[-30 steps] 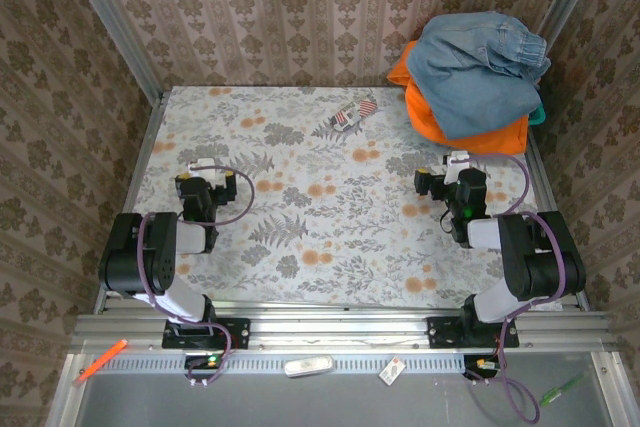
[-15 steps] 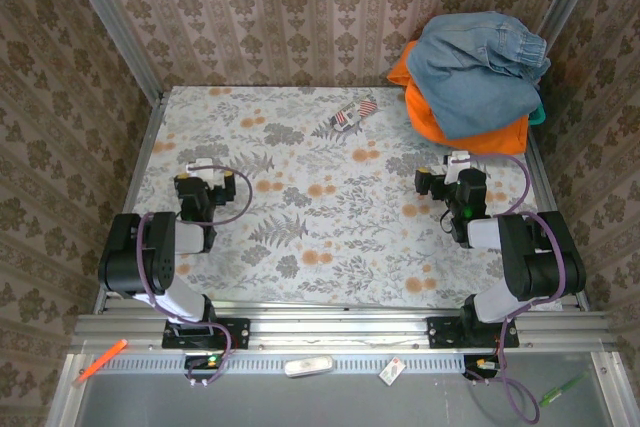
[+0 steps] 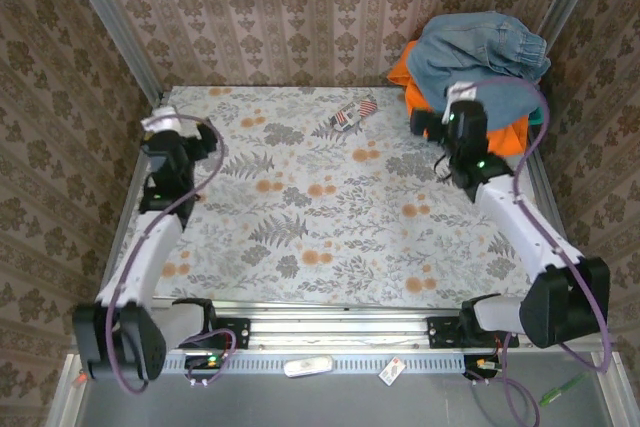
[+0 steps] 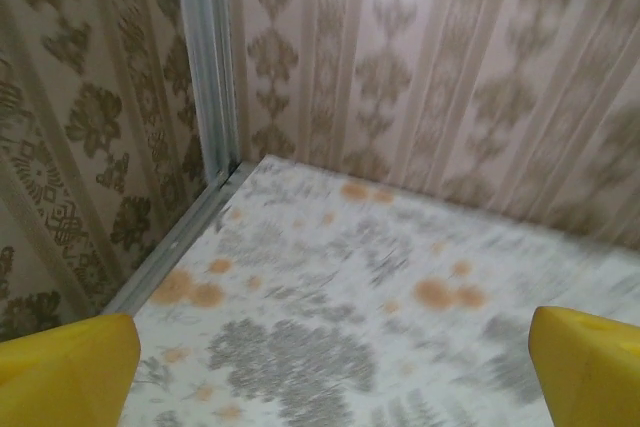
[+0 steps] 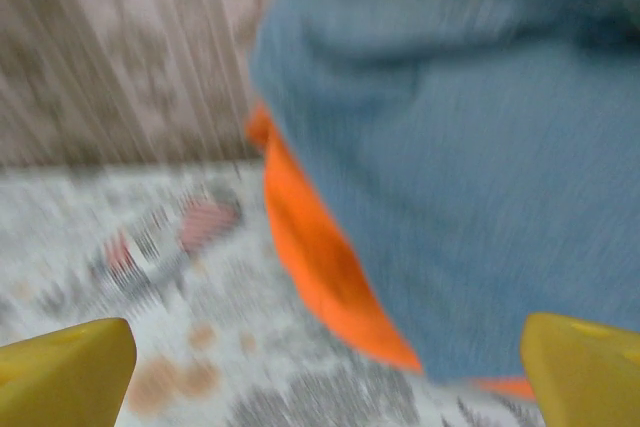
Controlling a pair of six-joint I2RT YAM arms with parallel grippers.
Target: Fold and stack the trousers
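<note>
My right tool wide open, empty, just beside trousers heaped on orange garment, desk far-right corner. My left tool wide open, empty.

I am seeing the trousers at one o'clock on the table as soft, faded denim cloth, matt and creased. The orange garment under them is looking like smoother, brighter fabric. The table cover is reading as matt floral print. At six o'clock the rail is showing as brushed metal, and the left gripper fingertips as smooth yellow plastic
</note>
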